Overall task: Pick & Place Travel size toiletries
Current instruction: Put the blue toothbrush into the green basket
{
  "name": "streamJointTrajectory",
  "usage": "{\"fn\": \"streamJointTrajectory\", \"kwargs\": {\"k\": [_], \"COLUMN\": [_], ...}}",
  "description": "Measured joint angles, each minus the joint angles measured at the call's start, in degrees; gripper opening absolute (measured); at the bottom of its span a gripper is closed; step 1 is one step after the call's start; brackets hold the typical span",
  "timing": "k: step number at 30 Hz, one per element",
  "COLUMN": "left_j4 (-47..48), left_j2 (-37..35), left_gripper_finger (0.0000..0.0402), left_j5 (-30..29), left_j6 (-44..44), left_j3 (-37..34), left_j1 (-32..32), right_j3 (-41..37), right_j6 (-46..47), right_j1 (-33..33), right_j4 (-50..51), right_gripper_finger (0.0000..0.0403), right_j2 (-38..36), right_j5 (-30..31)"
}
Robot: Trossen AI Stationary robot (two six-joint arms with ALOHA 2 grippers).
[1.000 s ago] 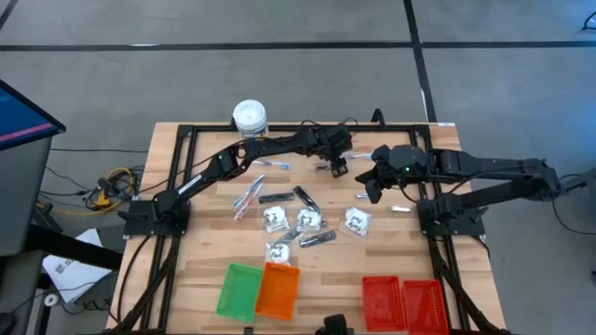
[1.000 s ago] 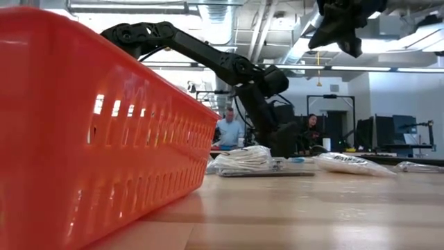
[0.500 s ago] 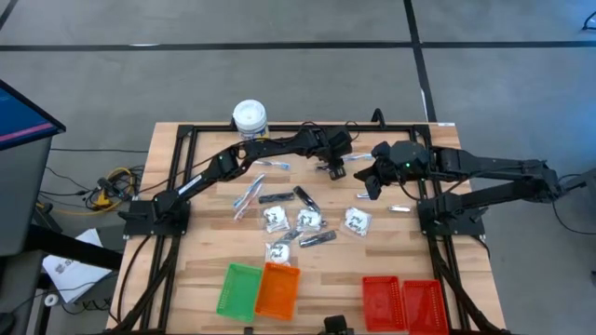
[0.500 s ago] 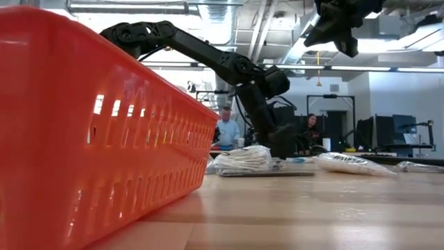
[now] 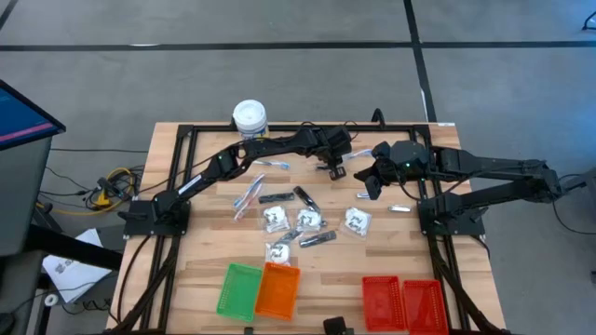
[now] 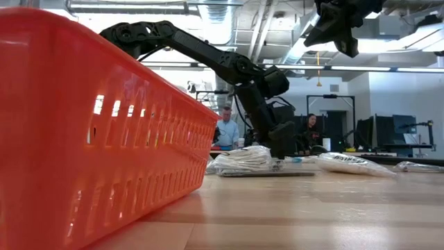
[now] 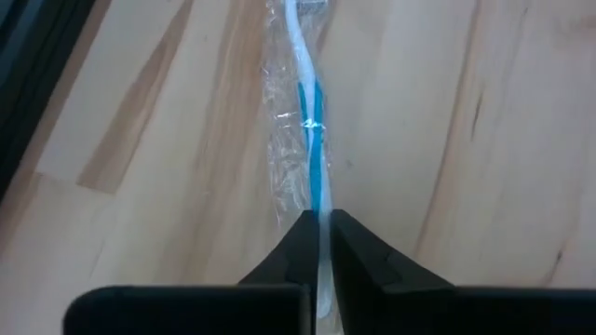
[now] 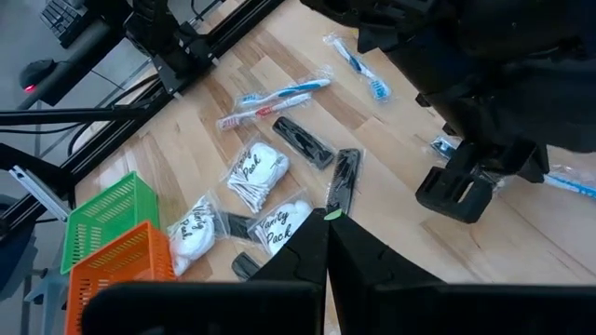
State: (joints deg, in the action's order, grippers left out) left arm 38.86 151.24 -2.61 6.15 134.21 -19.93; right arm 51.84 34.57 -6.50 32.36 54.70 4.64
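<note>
The toiletries lie loose on the wooden table [image 5: 205, 242]: white packets [image 5: 308, 220], dark tubes [image 5: 276, 197] and clear-wrapped toothbrushes [image 5: 250, 195]. My left gripper [image 5: 337, 170] is down at the table's far middle. It is shut on a clear-wrapped white and blue toothbrush [image 7: 312, 140] that lies flat on the wood. My right gripper [image 5: 370, 186] hangs shut high above the table just to its right, with nothing in it; it also shows at the top of the low view [image 6: 340, 28]. My left gripper pinches the wrapped toothbrush between its two fingers at a white stretch of the handle [image 7: 319, 219] near one end. The fingers slant down at it and point along its length. The toothbrush lies on the table and runs straight out ahead of the fingertips.
A white-lidded tub [image 5: 250, 116] stands at the far edge. Green [image 5: 238, 290] and orange [image 5: 277, 290] trays sit at the near edge, and two red trays [image 5: 402, 302] at the near right. A black frame [image 5: 186, 140] rims the table. People sit in the room behind.
My left gripper has shut on the wrapped toothbrush while staying in place at the table's far middle. The toothbrush still lies on the wood.
</note>
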Motion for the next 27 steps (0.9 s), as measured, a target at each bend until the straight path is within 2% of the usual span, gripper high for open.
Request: {"fn": "streamJointTrajectory", "kwargs": {"k": [18,27], "left_j4": [-2.4,-4.4], "left_j2": [-10.6,-11.5], "left_gripper_finger": [0.0001,0.0001], "left_j5": [1.0,1.9], "left_j6": [-15.0,-16.4], "left_j3": [0.0,-1.5], "left_j1": [-1.3,-1.4], "right_j3": [0.0,0.0], "right_j6": [0.5,0.8], "right_j1": [1.0,0.7], "right_j4": [-3.0,-2.8], "right_gripper_finger": [0.0,0.0], "right_j2": [-2.2,-2.7], "right_j5": [-0.3,-0.4]}}
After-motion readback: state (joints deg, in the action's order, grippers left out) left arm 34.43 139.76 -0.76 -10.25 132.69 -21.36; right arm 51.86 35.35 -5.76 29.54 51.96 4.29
